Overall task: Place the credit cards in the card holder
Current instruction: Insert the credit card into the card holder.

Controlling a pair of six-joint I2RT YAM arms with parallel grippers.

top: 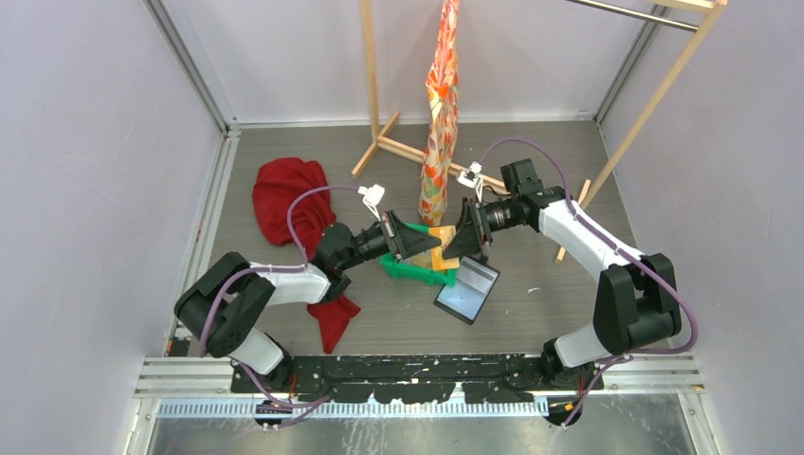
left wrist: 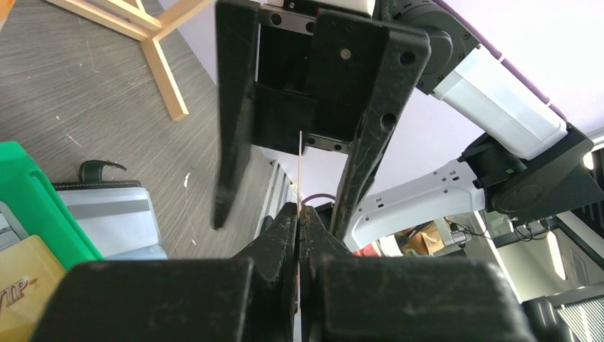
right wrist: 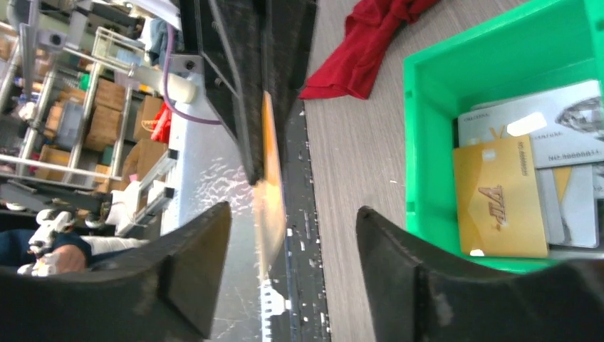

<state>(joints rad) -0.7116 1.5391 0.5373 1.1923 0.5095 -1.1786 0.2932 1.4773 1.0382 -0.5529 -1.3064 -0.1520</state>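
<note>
1. The left end effector (left wrist: 300,214) is pinched together on an orange card (right wrist: 269,157), which it holds edge-on above the worktop (top: 531,190), just over the near right corner of the green tray (top: 410,270).
2. The right end effector (right wrist: 292,210) faces it from the right. Its fingers stand apart on either side of the card's free end, with a gap on both sides, so they do not grip it.
3. More credit cards lie flat in the tray: a gold VIP card (right wrist: 498,199) on top of several silver cards (right wrist: 548,117).
4. The card holder (top: 467,289) lies open on the worktop, just near and right of the tray, with its pale lining up and its snap tab (left wrist: 96,169) pointing towards the far side.
5. A red cloth (top: 287,199) lies at the far left, well apart from the tray.
</note>
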